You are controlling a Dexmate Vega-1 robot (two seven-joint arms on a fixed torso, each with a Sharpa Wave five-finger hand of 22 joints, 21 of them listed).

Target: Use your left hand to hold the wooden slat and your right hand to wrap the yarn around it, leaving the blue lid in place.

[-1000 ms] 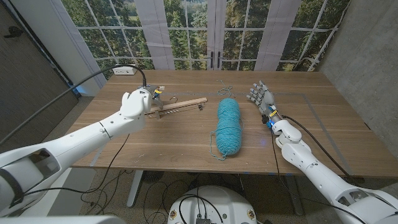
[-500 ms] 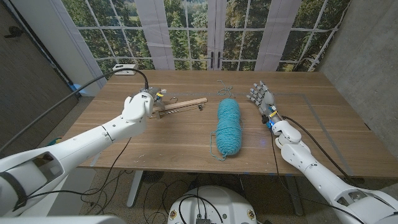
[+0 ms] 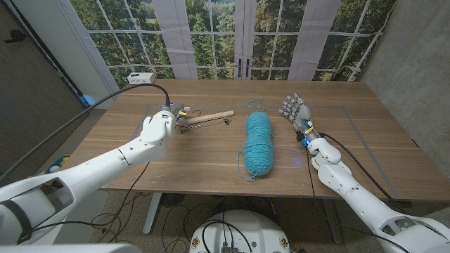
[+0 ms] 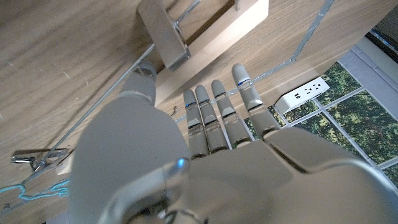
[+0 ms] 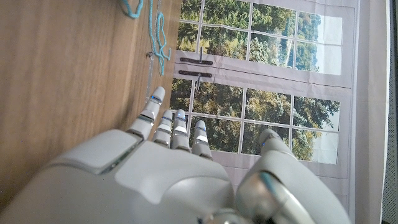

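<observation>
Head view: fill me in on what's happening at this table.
A two-armed robot is setting up to wrap yarn. Its left hand is at the near end of the wooden slat, fingers extended, not gripping it. The right hand waits open beside the teal yarn skein, apart from it. No wrapping has begun.
</observation>
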